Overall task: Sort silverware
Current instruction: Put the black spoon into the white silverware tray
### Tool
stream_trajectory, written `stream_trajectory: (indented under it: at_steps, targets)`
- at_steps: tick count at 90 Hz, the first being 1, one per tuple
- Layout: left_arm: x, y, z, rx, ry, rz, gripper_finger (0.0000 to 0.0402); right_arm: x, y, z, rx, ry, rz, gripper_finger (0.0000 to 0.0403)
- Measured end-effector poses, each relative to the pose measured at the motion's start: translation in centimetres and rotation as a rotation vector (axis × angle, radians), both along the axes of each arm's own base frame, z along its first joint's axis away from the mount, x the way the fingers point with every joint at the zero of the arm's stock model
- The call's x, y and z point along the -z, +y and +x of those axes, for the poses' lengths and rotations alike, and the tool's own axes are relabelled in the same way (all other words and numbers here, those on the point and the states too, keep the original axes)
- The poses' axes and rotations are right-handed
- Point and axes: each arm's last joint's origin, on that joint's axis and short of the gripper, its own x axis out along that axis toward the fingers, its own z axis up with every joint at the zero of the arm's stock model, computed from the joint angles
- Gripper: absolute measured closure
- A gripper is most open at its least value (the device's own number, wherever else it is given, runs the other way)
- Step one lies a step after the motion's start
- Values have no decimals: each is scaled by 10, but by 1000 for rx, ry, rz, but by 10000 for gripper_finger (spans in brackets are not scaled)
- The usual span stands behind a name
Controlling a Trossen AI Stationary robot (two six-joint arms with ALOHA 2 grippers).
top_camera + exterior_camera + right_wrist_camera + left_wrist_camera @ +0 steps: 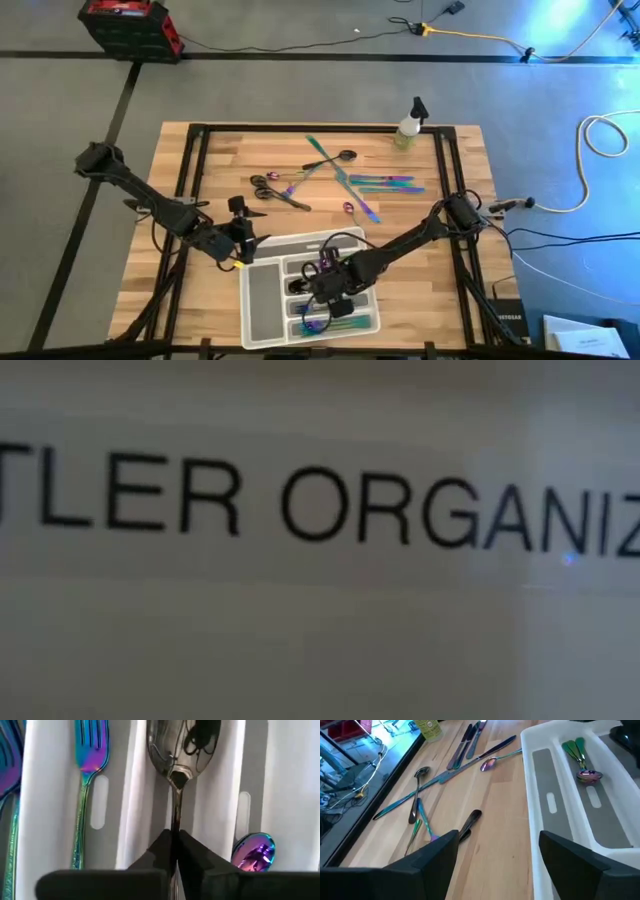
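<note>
Your right gripper [175, 840] has its fingers closed on the thin handle of a dark spoon [182, 745], pinching it just below the bowl; the bowl points away from the fingers and hangs over a compartment of the white tray [262, 300]. In the compartment beside that spoon lies an iridescent fork [90, 755], and on the spoon's other side the bowl of an iridescent spoon [255, 851] shows in a further slot. Your left gripper [497, 852] stands with its fingers wide apart, holding nothing and touching nothing, over bare tabletop just beside the tray's long wall. From that wrist, two green-handled spoons [580, 757] lie together in one long tray compartment, while the compartment nearest the wall shows only its grey liner. The unsorted silverware [340, 175] lies loose on the wooden table [180, 160] beyond the tray, between it and the spray bottle [409, 125]: crossed knives, forks and spoons, some iridescent, some dark. One dark piece [470, 822] lies near the open left fingers, apart from them. The low view shows only printed lettering close against the lens.
</note>
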Motion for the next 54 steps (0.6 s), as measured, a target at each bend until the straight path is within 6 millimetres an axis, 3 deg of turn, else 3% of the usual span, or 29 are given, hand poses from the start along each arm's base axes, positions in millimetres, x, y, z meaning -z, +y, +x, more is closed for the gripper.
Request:
stream_trajectory:
  at_steps: [54]
  targets:
    - [0,0,0,1,1,1,139,-3,0,0,0,-10,-2,402]
